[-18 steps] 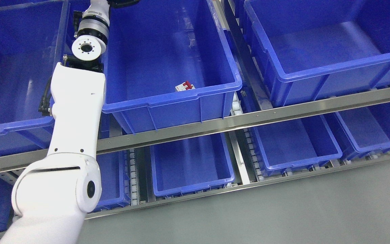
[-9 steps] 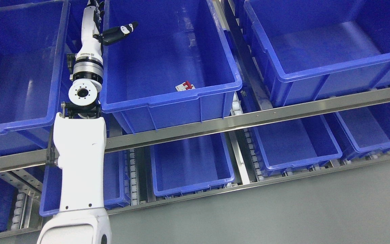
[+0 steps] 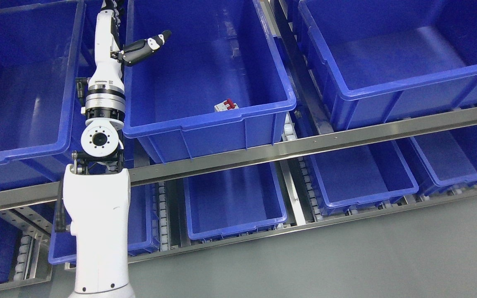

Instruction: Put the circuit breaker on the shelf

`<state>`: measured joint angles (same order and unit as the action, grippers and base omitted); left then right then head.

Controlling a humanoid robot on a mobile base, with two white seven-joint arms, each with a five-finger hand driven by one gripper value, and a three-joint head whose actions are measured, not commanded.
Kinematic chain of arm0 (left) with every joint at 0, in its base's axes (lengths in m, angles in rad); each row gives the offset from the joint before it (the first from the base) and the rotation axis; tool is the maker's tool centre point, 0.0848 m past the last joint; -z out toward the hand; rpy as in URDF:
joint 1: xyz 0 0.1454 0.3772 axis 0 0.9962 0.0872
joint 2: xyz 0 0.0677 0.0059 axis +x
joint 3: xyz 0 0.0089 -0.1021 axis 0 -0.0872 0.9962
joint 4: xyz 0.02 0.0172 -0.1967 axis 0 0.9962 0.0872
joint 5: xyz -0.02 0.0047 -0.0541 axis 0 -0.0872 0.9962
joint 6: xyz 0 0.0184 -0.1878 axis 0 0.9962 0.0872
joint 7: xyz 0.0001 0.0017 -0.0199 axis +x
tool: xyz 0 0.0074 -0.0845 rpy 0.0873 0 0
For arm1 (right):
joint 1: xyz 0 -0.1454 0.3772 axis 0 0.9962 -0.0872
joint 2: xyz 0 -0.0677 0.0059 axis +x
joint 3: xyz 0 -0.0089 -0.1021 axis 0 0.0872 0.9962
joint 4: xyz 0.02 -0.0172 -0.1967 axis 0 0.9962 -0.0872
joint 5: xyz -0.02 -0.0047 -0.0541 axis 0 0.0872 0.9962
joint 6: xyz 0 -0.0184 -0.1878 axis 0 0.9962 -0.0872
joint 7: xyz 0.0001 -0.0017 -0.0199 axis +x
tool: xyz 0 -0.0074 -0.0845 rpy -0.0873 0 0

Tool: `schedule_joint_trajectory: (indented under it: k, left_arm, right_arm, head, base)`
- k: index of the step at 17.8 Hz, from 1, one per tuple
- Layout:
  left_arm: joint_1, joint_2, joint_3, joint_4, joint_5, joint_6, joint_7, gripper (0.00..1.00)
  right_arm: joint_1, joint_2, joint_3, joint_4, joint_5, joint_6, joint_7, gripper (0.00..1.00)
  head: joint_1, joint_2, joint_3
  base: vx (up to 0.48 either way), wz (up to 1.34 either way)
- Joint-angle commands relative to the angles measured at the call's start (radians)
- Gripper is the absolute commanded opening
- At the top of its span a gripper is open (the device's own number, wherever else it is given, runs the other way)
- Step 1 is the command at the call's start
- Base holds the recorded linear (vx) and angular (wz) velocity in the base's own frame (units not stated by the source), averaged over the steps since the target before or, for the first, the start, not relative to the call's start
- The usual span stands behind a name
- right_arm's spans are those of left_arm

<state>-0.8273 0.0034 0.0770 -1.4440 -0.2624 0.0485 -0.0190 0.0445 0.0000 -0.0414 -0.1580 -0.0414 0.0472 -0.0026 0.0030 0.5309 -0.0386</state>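
From the head camera, the left arm (image 3: 97, 215) rises from the bottom edge left of the middle, a smooth white shell with a round silver joint disc and a ribbed metal wrist collar. Its left hand (image 3: 114, 31) reaches up along the left wall of the middle upper bin (image 3: 205, 120), and only its far end runs out of the top of the picture. One dark finger (image 3: 145, 45) with a white band sticks out to the right over the bin's inside; whether the other fingers are apart or curled cannot be told. Nothing shows held in it.

The circuit breaker (image 3: 226, 106), a small white block with a red lever, lies on the bin floor at the near wall, right of the middle, well apart from the hand. The bin is glossy blue plastic with a thick rolled rim and ribbed outer walls. Its floor is otherwise bare, leaving wide room between breaker and finger.

Matching blue bins stand to the left (image 3: 19, 153) and right (image 3: 387, 93), with narrow gaps between them. A brushed steel rail (image 3: 304, 145) runs slantwise under the upper row. A lower row of bins (image 3: 234, 223) sits on white roller tracks. The near floor (image 3: 346, 260) is plain grey.
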Motion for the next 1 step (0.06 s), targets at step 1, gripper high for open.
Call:
schedule_joint_trajectory:
  k: [1]
  left_arm:
    - [0.025, 0.014, -0.022, -0.179, 0.002, 0.001, 0.001, 1.00]
  right_arm:
    - [0.000, -0.017, 0.000, 0.000, 0.000, 0.000, 0.000, 1.00]
  head:
    - [0.0000, 0.000, 0.000]
  base:
    - [0.000, 0.00]
